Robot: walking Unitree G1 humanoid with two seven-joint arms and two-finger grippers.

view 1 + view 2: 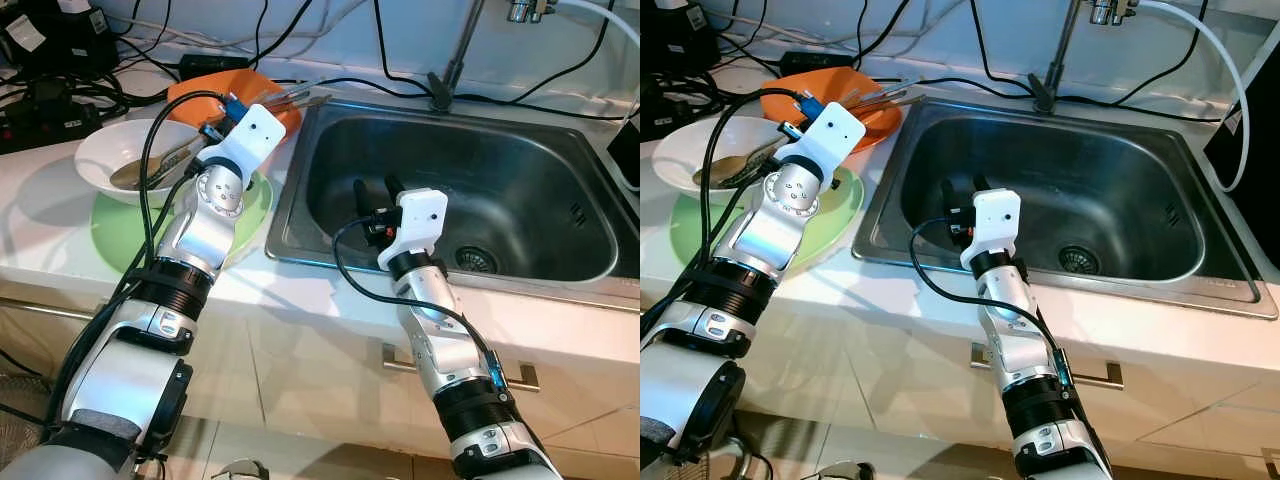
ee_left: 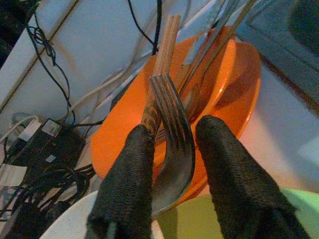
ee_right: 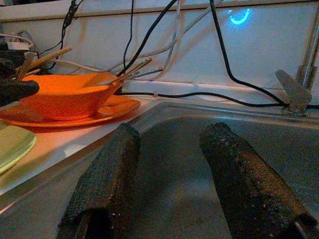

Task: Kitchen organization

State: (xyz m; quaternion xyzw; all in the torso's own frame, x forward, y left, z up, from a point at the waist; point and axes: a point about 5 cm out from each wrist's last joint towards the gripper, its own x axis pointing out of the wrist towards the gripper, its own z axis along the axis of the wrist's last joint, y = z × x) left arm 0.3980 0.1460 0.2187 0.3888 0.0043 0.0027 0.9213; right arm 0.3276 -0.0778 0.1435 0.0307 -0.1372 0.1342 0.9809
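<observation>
A: kitchen, prob a home one? steel sink (image 1: 560, 262) w/ faucet (image 1: 452, 62), drawer handle (image 1: 520, 378) below.
B: yep, bowls (image 1: 118, 150) n plates (image 1: 255, 205) on the counter (image 1: 60, 215), cables (image 1: 60, 85) everywhere tho.

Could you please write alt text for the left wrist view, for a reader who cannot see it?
The left tool has its two black fingers on either side of a metal fork, tines pointing away, above an orange bowl holding other utensils. Behind lie a pale wall and tangled black cables; a green plate edges in below.
</observation>
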